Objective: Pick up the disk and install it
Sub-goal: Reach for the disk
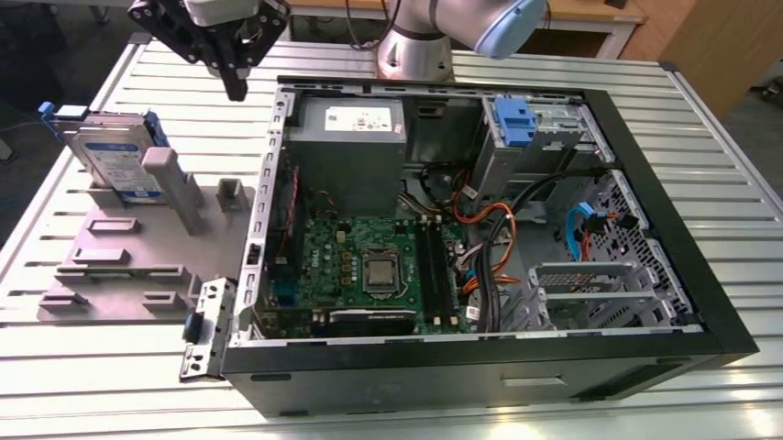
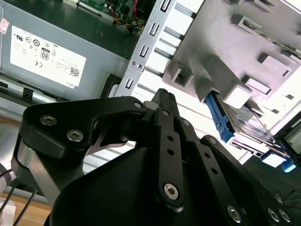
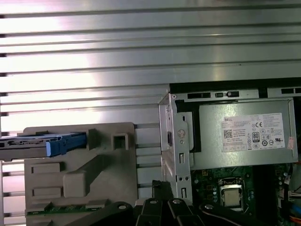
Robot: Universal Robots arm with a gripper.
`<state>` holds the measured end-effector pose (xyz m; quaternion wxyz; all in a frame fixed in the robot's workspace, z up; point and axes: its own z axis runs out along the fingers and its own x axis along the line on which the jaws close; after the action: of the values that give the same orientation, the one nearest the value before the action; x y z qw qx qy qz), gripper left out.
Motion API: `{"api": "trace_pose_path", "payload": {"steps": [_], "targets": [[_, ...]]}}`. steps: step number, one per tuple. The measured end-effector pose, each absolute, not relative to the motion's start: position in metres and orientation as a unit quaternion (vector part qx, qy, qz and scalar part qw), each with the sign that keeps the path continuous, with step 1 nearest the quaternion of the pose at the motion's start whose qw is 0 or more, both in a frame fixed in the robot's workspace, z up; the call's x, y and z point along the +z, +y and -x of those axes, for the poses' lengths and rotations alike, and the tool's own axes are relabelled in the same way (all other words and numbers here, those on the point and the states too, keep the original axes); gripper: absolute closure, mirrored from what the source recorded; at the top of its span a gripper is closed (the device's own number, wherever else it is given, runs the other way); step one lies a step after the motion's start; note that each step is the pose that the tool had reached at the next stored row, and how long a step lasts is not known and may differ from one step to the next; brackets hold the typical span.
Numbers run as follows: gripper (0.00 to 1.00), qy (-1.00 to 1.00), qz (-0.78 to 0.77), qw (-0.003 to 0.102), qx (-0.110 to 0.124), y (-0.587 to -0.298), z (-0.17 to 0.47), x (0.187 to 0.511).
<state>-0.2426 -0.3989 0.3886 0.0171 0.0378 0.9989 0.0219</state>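
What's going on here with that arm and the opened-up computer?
A robot arm is meant to fit a disk into the open computer case. Right now its gripper hangs shut and empty above the table, close to both the case and a grey holder. The disk stands on edge in that holder, at the exterior view's left. It is outside the case and nothing is gripping it.
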Motion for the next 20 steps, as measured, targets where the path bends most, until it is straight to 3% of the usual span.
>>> {"api": "trace_pose_path", "payload": {"steps": [20], "targets": [[0.89,0.999,-0.038,0.017,0.022,-0.399,0.269,0.385]]}}
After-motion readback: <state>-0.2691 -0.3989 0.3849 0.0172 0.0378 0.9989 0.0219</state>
